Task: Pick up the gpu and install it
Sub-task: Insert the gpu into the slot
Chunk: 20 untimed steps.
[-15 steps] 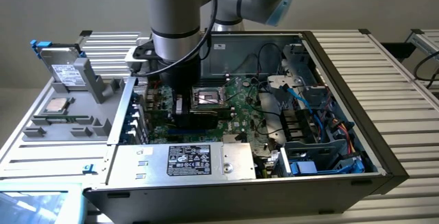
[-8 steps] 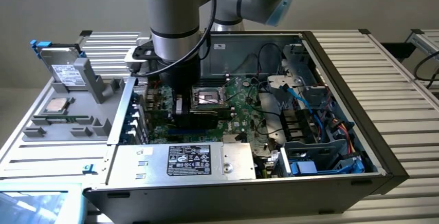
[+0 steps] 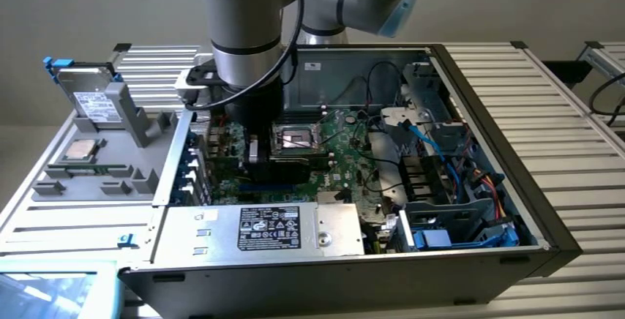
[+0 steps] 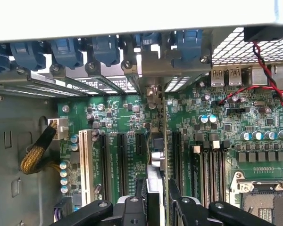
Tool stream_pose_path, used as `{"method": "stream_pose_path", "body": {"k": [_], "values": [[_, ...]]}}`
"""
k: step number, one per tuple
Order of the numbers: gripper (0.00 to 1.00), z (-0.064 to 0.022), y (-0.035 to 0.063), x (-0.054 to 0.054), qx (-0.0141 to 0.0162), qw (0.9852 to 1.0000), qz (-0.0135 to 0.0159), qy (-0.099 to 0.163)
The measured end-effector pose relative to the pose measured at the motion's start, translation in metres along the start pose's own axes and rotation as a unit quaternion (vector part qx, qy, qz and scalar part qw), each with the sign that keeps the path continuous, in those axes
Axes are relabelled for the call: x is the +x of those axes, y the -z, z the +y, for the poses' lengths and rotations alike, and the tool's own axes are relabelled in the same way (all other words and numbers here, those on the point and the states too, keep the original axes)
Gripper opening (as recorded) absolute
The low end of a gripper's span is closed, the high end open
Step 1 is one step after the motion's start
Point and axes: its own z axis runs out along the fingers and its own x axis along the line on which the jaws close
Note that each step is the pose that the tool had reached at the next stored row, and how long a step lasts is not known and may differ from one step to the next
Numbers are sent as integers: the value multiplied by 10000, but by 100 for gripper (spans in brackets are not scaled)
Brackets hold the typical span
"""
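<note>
The gpu (image 4: 155,162) stands on edge between my fingers (image 4: 140,200), seen from above as a thin card. It runs over the motherboard (image 4: 203,127) toward the case's rear wall, and its silver end bracket (image 4: 153,92) meets the slot openings there. My gripper (image 4: 156,203) is shut on the card's upper edge. In the exterior view the gripper (image 3: 259,156) reaches down inside the open computer case (image 3: 488,121), with the dark gpu (image 3: 290,164) beneath it. Whether the card sits in its slot, I cannot tell.
Black expansion slots (image 4: 120,160) and a white one (image 4: 83,160) flank the card, with blue latches (image 4: 104,47) on the rear wall. Memory slots (image 4: 212,165), a CPU socket (image 3: 298,140), cables (image 3: 429,140) and the power supply (image 3: 283,231) crowd the case. A grey fixture (image 3: 107,158) holds a hard drive (image 3: 98,103).
</note>
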Motion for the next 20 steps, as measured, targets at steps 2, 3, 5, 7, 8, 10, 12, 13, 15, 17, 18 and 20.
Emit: {"method": "stream_pose_path", "body": {"k": [2, 3, 5, 7, 8, 10, 12, 13, 15, 17, 18, 20], "values": [[29, 1, 0, 0, 9, 10000, -2, 6], [29, 3, 0, 0, 12, 10000, -2, 9], [29, 6, 0, 1, 13, 10000, -2, 18], [29, 12, 0, 1, 15, 10000, -2, 21], [29, 15, 0, 1, 16, 10000, -2, 21], [29, 18, 0, 2, 26, 10000, -2, 24], [29, 19, 0, 1, 54, 10000, -4, 24], [29, 20, 0, -1, 63, 10000, -4, 25], [29, 28, 0, -3, 76, 10000, -5, 29], [29, 36, 0, -5, 77, 10000, -5, 32], [29, 38, 0, -10, 77, 10000, -4, 33], [29, 40, 0, -18, 77, 10000, -2, 36]]}}
